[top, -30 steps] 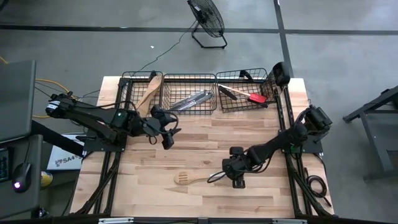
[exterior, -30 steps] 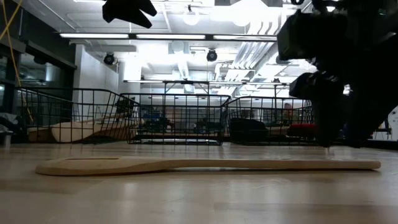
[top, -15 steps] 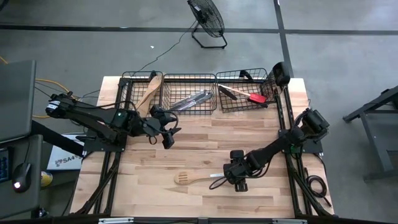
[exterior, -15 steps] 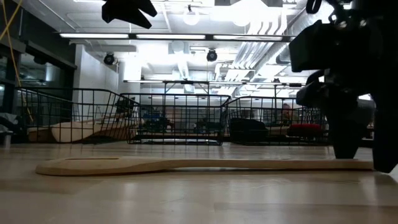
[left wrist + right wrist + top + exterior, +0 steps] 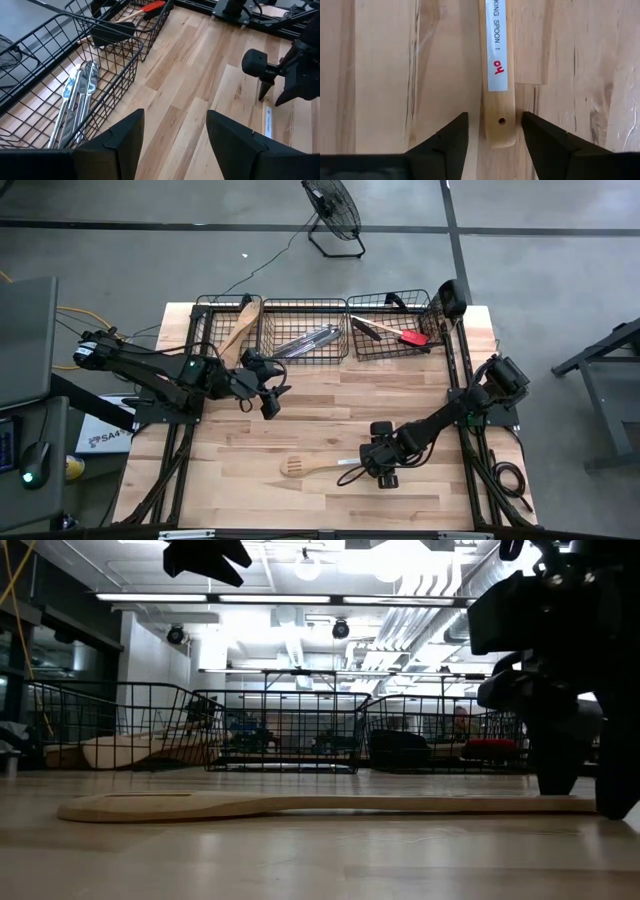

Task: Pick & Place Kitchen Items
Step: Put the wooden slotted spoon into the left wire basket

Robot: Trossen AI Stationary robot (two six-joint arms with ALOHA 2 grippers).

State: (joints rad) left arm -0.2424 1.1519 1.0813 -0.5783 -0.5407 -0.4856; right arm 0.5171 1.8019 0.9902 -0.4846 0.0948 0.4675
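A pale wooden slotted spoon (image 5: 318,468) lies flat on the table, head toward the left edge and handle toward the right. My right gripper (image 5: 495,132) points down over the handle's free end (image 5: 499,127), open. One finger stands on each side of the handle, with a narrow gap on both sides. In the low view its fingertips (image 5: 555,785) reach down to the level of the spoon (image 5: 300,805). My left gripper (image 5: 272,402) hangs open above the table near the baskets, with nothing between its fingers.
Three black wire baskets stand along the far edge. The left one (image 5: 222,315) holds a wooden spoon, the middle one (image 5: 305,308) holds silver tongs (image 5: 75,95), and the right one (image 5: 390,300) holds a red-headed spatula (image 5: 412,337). Bare tabletop lies between the baskets and the spoon.
My right gripper has moved toward the table's near edge and sunk lower. Its fingers, which hung above the spoon's handle, now stand on either side of the handle's end. The spoon has not moved.
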